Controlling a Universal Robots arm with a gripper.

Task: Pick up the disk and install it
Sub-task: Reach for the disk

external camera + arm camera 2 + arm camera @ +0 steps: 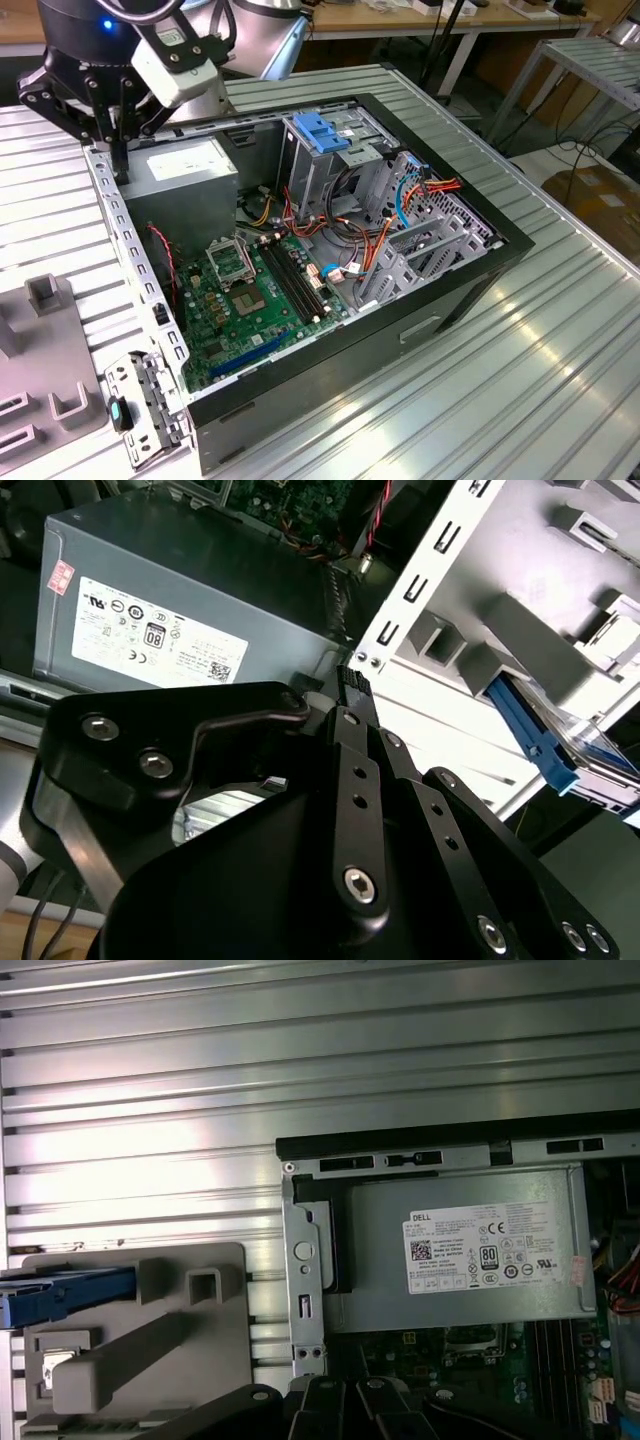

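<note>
The disk (548,748) stands on edge in a slot of the grey holder block (470,660); its bright blue rail shows in both wrist views, and again as the disk (70,1294) at the holder block (150,1360). My gripper (120,165) hangs over the rim of the open computer case (120,230), next to the grey power supply (190,175). Its black fingers meet at the tips with nothing between them, seen as the gripper (352,680) in the second wrist view. It is well apart from the disk.
Inside the case lie the motherboard (250,290), orange and red cables, and a tall metal drive cage topped by a light-blue latch (322,132). The grey holder block (50,390) sits at the exterior view's left. The ribbed metal table (500,380) surrounds the case.
</note>
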